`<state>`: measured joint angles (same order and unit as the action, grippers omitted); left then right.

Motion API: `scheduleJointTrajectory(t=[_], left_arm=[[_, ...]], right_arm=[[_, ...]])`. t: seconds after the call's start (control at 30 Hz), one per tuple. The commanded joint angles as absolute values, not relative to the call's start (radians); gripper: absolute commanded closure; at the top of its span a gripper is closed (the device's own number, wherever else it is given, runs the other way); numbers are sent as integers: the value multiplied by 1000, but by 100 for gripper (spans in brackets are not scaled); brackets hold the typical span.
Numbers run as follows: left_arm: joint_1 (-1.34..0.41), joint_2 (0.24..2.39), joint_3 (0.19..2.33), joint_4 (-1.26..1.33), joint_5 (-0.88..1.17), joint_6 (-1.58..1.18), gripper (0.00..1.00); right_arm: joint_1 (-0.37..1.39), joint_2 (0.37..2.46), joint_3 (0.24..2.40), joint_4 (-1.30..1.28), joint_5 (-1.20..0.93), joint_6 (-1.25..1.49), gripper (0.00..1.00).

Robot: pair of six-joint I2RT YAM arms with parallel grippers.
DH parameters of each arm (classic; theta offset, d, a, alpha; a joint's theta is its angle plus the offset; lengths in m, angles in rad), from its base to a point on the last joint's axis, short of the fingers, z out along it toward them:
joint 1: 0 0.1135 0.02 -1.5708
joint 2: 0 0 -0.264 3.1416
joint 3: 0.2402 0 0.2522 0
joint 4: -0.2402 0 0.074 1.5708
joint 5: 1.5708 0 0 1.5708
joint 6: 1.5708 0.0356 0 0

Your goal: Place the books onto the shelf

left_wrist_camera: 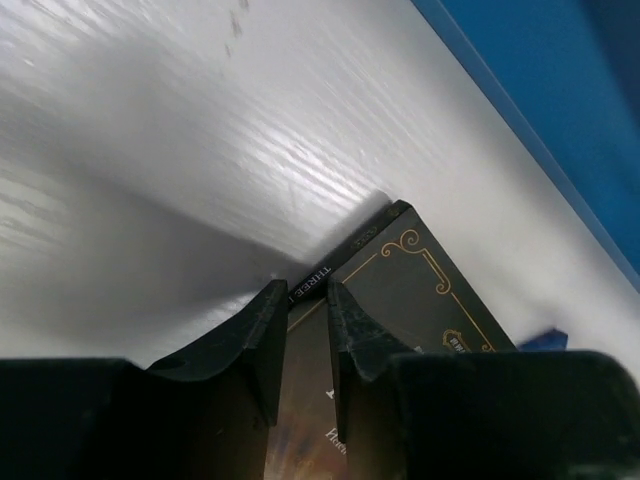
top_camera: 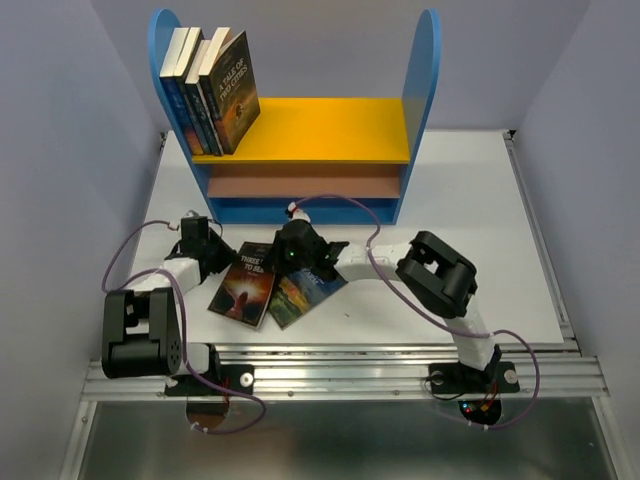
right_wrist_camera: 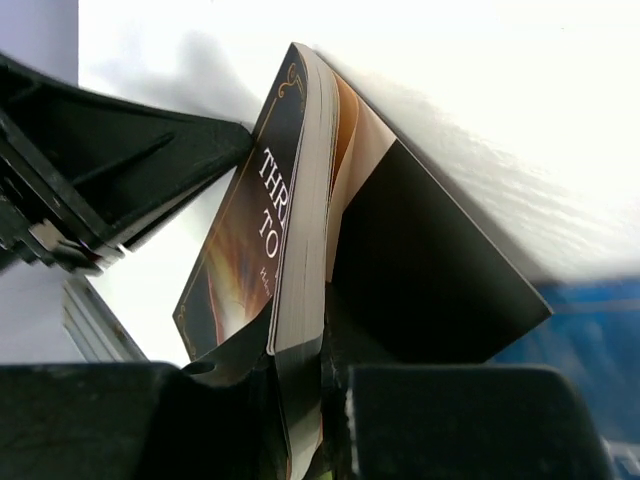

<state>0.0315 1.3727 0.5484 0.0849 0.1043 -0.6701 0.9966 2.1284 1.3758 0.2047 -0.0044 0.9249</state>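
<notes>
We count about four standing books [top_camera: 208, 90] on the shelf [top_camera: 330, 130], at the left end of its yellow upper board, so we judge the task past halfway. Two are left on the tabletop [top_camera: 480, 230]: the dark "Three" paperback [right_wrist_camera: 300, 230] and a blue-green paperback [top_camera: 308, 288] touching it. Our right tool [right_wrist_camera: 322, 350] is clamped on the dark paperback's edge, tipping it up, while our left tool [left_wrist_camera: 305, 300] sits nearly closed and empty at its spine corner.

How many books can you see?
6. Four books stand on the shelf, at its left end; their overlap may hide another. Two lie on the table: a dark book and a blue-green book.
</notes>
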Motion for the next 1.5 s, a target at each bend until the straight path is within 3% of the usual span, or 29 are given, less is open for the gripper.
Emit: scheduleJointTrajectory(t=[0.0,0.1,0.27,0.33,0.4,0.5,0.63,0.83,1.0,1.13,1.2,1.23,1.3,1.4,1.47], left_arm=[[6,1247,548,-18,291,-678,64],[6,1096,586,-46,379,-664,52],[6,827,635,-58,502,-658,5],[6,743,656,-45,543,-657,1],[6,703,666,-14,593,-652,1],[6,649,655,182,868,-626,1],[-41,603,606,415,1012,-699,1],[-147,618,632,523,1064,-722,1],[-328,653,635,566,996,-665,1],[-373,761,650,601,985,-660,1],[-383,784,655,629,999,-663,14],[-387,796,667,644,1017,-663,30],[-390,796,675,644,1025,-652,43],[-391,775,664,644,1017,-615,46],[-394,778,663,650,1028,-611,53]], right_arm=[[1023,1944,1319,353,-17,732,99],[1023,1783,1220,377,-38,628,99],[1023,1519,1068,348,-98,525,99],[1023,1432,1048,276,-60,488,99],[1014,1315,1019,212,-20,445,99],[960,1183,1006,117,-21,431,99],[927,1045,1040,25,-67,381,99],[927,937,1158,-121,-103,324,99],[927,942,1216,-189,-159,304,99],[927,940,1232,-192,-190,311,99],[927,940,1235,-204,-187,307,99],[927,942,1238,-212,-183,301,99],[927,943,1246,-241,-160,281,99],[927,937,1232,-242,-153,282,99],[927,939,1229,-241,-170,284,99]])
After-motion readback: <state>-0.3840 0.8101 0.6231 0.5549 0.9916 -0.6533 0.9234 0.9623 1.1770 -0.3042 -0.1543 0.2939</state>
